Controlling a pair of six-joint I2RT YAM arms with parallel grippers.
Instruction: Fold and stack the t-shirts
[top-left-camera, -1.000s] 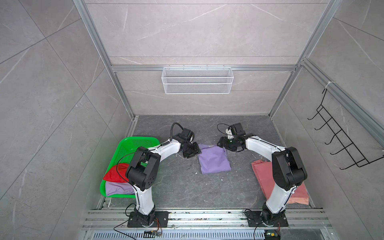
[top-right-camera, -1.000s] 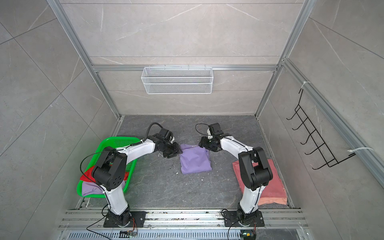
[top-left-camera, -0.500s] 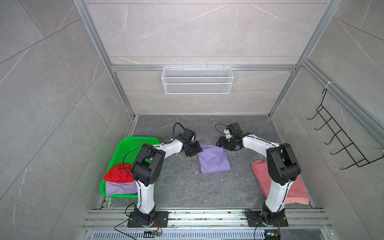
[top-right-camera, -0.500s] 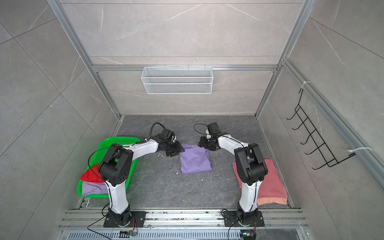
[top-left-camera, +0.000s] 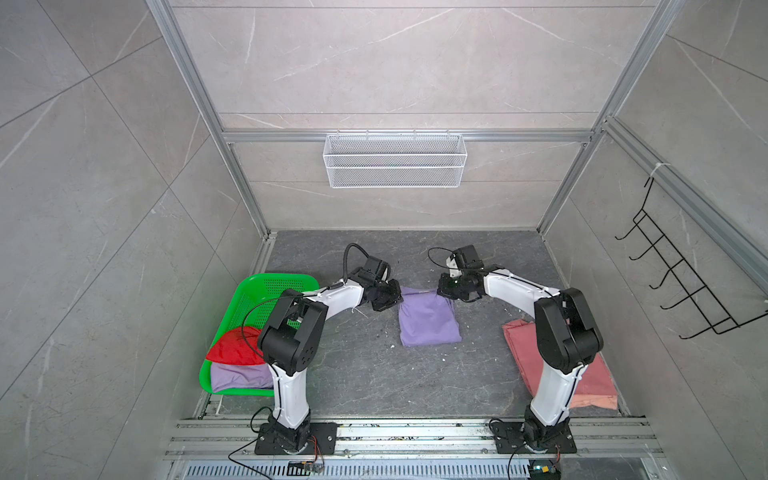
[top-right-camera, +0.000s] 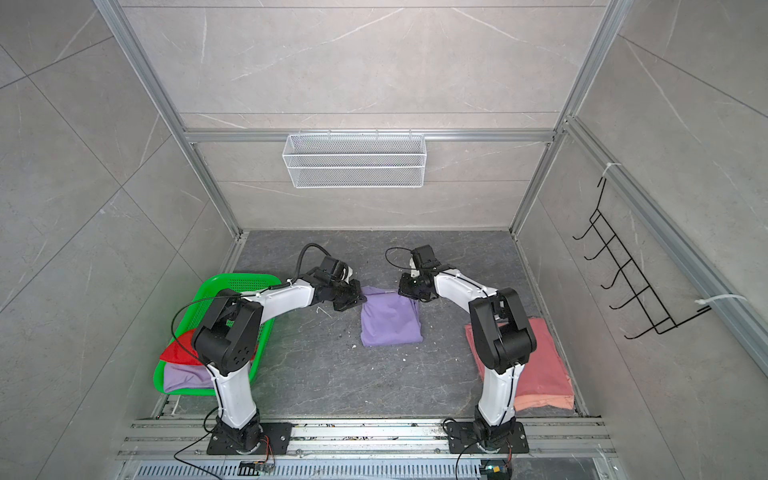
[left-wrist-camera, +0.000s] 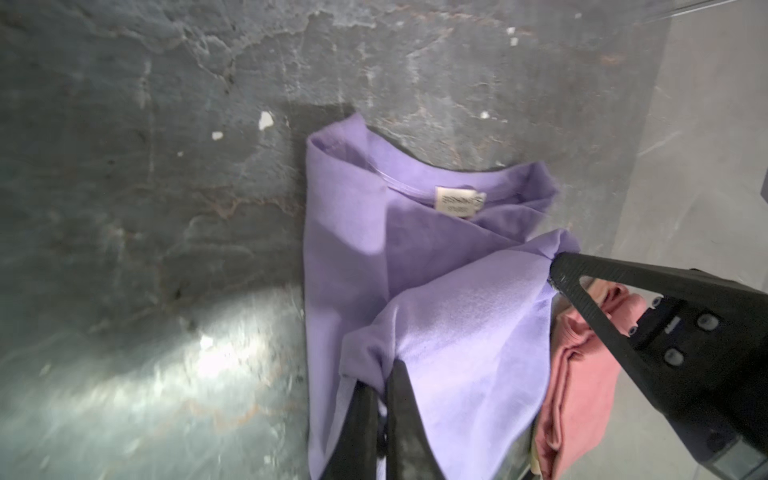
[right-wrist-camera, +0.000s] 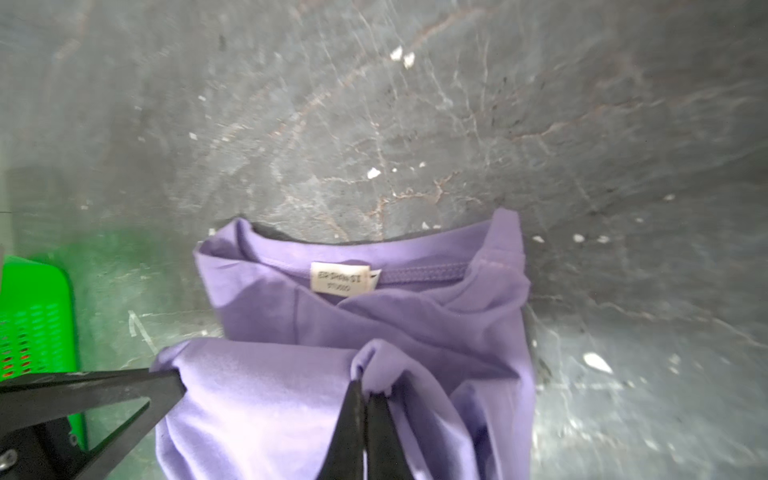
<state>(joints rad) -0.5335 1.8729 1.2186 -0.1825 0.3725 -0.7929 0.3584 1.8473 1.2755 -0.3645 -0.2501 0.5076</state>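
Note:
A folded lavender t-shirt (top-left-camera: 428, 318) (top-right-camera: 388, 320) lies mid-floor. My left gripper (top-left-camera: 397, 297) (left-wrist-camera: 384, 374) is shut on one far corner of it. My right gripper (top-left-camera: 442, 291) (right-wrist-camera: 365, 386) is shut on the other far corner. Both wrist views show the pinched fabric raised into a fold over the collar side, whose neck label (right-wrist-camera: 340, 277) shows. A folded salmon-pink t-shirt (top-left-camera: 590, 374) lies at the right, partly behind the right arm. A red t-shirt (top-left-camera: 232, 347) and another lavender t-shirt (top-left-camera: 237, 376) lie in the basket.
The green perforated basket (top-left-camera: 257, 286) stands at the left wall beside the left arm. A white wire basket (top-left-camera: 395, 160) hangs on the back wall and a black hook rack (top-left-camera: 681, 282) on the right wall. White flecks dot the grey floor.
Both grippers have closed on the far corners of the lavender t-shirt. Both arms shifted slightly at that far edge.

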